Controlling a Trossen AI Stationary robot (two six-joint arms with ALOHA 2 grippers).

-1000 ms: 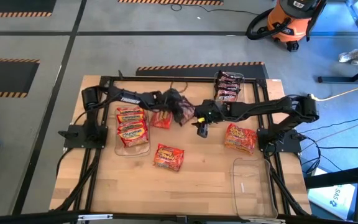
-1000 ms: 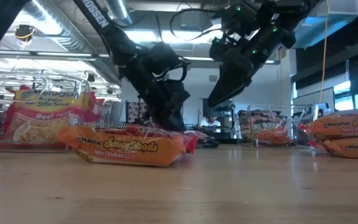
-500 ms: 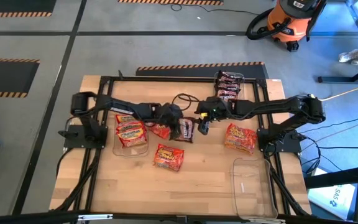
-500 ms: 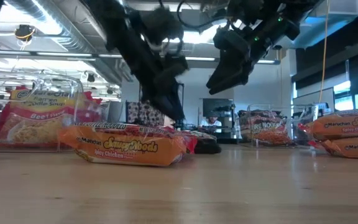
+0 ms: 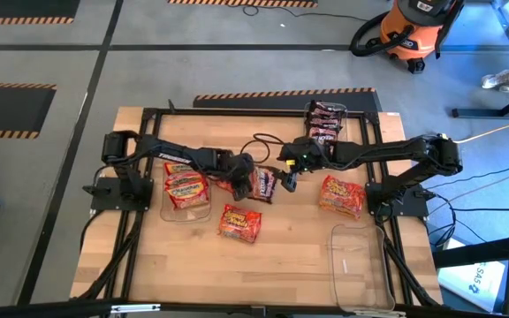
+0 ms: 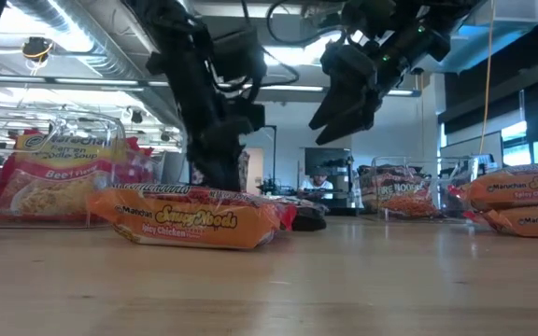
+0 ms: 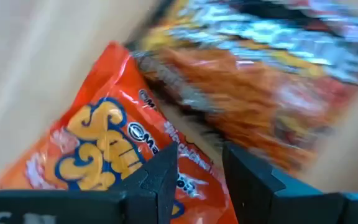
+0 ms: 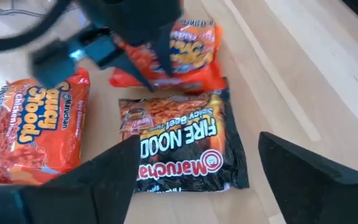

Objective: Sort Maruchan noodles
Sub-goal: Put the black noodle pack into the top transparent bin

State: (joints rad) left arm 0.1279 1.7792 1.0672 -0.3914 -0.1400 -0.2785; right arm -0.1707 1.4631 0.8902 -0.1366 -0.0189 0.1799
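Observation:
My left gripper (image 5: 235,175) is shut on an orange Maruchan packet (image 5: 228,185) near the table's middle, just right of the left bin. Beside it a dark maroon packet (image 5: 264,184) lies flat on the wood. My right gripper (image 5: 286,183) hangs open above that packet's right edge, and in the right wrist view its fingers stand wide apart over the maroon packet (image 8: 182,146) without touching it. Another orange packet (image 5: 240,223) lies flat nearer the front edge. My left gripper pinches the orange packet between its two fingers at the crimped edge (image 7: 188,155) that faces the maroon packet. The fingers (image 8: 146,78) slant down on it from above and from the table's left. Whether the packet is clear of the wood, I cannot tell.
A clear bin (image 5: 186,210) at the left holds red-and-yellow packets. A far bin (image 5: 325,124) holds dark packets. A clear bin (image 5: 360,265) stands at the near right. One more orange packet (image 5: 341,196) lies near the right arm's base.
My left gripper has swung toward the table's near edge, staying shut, and the orange packet has gone with it. My right gripper has opened its fingers above the maroon packet, which now lies flat on the wood.

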